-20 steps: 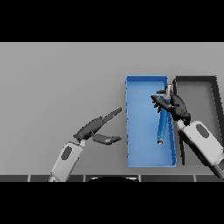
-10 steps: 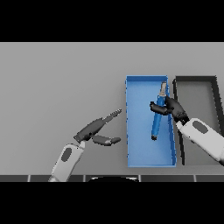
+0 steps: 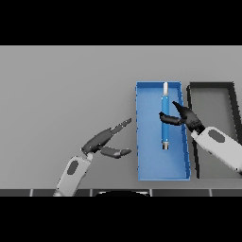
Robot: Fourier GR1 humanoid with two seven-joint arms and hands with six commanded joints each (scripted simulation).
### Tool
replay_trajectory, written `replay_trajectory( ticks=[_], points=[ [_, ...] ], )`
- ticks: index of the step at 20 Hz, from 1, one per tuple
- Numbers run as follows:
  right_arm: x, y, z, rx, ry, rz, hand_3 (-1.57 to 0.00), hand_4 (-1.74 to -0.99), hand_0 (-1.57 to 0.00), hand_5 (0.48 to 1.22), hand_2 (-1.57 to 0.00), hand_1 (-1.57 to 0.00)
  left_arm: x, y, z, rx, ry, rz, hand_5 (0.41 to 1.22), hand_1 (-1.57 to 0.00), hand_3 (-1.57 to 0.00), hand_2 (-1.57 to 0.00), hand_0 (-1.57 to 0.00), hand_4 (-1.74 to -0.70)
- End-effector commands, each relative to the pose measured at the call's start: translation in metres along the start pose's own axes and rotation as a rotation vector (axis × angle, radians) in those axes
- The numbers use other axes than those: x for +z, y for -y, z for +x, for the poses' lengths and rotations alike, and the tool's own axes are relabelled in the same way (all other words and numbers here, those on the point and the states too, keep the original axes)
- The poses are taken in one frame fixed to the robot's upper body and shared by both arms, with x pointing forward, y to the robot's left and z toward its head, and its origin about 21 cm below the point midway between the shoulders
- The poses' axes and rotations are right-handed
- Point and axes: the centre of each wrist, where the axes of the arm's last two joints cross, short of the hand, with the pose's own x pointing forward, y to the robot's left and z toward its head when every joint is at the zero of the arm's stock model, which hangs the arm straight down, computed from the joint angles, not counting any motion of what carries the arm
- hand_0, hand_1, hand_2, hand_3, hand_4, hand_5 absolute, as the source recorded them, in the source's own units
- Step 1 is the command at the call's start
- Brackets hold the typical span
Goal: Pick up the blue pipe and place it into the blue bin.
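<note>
Blue pipe [image 3: 165, 118] now lay flat and lengthwise inside the blue bin [image 3: 146, 160], no longer tilted as half a second before. Right robot hand [image 3: 185, 117] had spread apart, fingers beside the pipe. Left robot hand [image 3: 105, 141] unchanged, fingers relaxed over the grey tabletop [image 3: 61, 94]. Black bin [image 3: 212, 94] just right.

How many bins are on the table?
2. The blue bin holds the blue pipe; the black bin stands directly at its right, partly covered by the right arm. None seems hidden.

Grey table [image 3: 61, 85], black bin [image 3: 213, 90].
</note>
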Motion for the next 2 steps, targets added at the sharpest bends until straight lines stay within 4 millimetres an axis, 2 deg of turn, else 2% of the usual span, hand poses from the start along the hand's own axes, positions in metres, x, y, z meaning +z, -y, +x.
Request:
replay_trajectory(
  ticks=[1,2],
  points=[
    [-0.0018,-0.0033,0.0011,-0.001,0.006,0.002,0.00,-1.084,-0.02,0.711,-0.02,-0.02,-0.0019,0.0007,0.0002,-0.003,-0.008,0.000,0.496,0.00,0.00,0.00,0.00,-0.93],
    [-0.0025,-0.0057,0.0036,-0.006,0.011,0.014,0.00,-1.084,-0.02,0.714,-0.02,-0.02,-0.0045,0.0039,0.0012,-0.005,-0.004,-0.006,0.495,0.00,0.00,0.00,0.00,-0.93]
  ],
)
